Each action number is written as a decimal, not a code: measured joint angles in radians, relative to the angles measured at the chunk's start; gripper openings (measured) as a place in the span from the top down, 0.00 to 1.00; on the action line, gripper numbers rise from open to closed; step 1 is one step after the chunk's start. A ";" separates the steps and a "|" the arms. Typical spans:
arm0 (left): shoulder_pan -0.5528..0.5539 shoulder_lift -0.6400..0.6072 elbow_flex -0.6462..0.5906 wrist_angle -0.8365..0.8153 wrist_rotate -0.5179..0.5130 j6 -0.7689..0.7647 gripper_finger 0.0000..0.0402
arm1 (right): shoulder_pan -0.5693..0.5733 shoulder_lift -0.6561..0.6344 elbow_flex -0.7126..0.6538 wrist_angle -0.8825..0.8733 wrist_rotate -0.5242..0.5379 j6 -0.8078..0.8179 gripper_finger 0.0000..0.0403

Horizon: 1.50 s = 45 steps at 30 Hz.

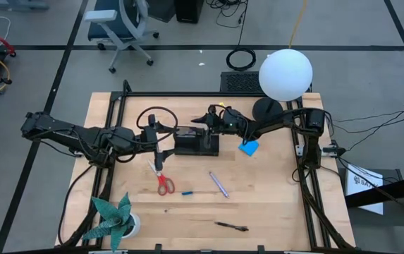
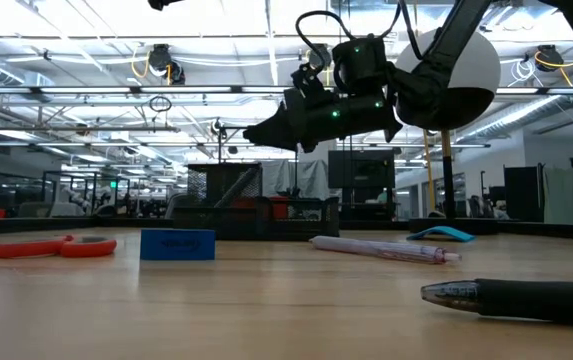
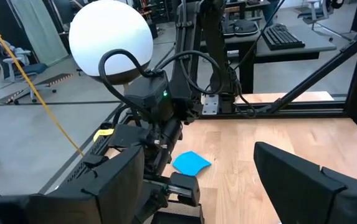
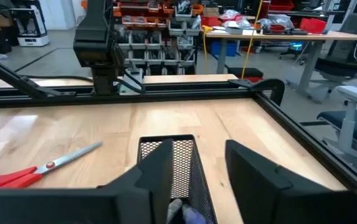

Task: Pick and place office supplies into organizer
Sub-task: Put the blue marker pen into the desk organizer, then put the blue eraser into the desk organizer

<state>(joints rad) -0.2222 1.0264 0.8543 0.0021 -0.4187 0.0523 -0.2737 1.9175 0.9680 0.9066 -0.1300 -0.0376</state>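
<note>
Two loose pens, one scissors

Left hand open; blue notepad ahead.

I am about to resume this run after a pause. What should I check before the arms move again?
1. Right gripper over the organizer: ok.
2. Right fingers apart: ok, open in its wrist view.
3. Pen dropped fully into the organizer: cannot tell.
4. Left gripper open, nothing between its fingers: ok.
5. Scissors, purple pen, dark pen, blue notepad put away: not ok, all on the table.
</note>
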 joint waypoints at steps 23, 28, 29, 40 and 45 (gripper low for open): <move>0.000 0.000 0.000 -0.016 0.000 -0.005 0.23 | 0.036 -0.232 -0.001 -0.303 -0.002 -0.061 0.61; 0.000 0.000 0.000 -0.017 0.000 -0.005 0.23 | 0.073 -0.372 -0.001 -0.515 -0.001 -0.086 0.61; 0.000 0.000 0.000 -0.018 0.000 -0.005 0.23 | 0.083 -0.398 -0.001 -0.553 -0.001 -0.101 0.62; 0.000 0.000 0.000 -0.023 0.001 -0.009 0.23 | 0.252 -0.577 -0.002 -0.776 0.078 -0.154 0.61; -0.001 0.000 0.000 -0.027 0.001 -0.009 0.23 | 0.362 -0.578 -0.002 -0.845 0.078 -0.133 0.61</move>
<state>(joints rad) -0.2235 1.0267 0.8539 -0.0250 -0.4179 0.0430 0.0887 1.3392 0.9665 0.0614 -0.0521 -0.1710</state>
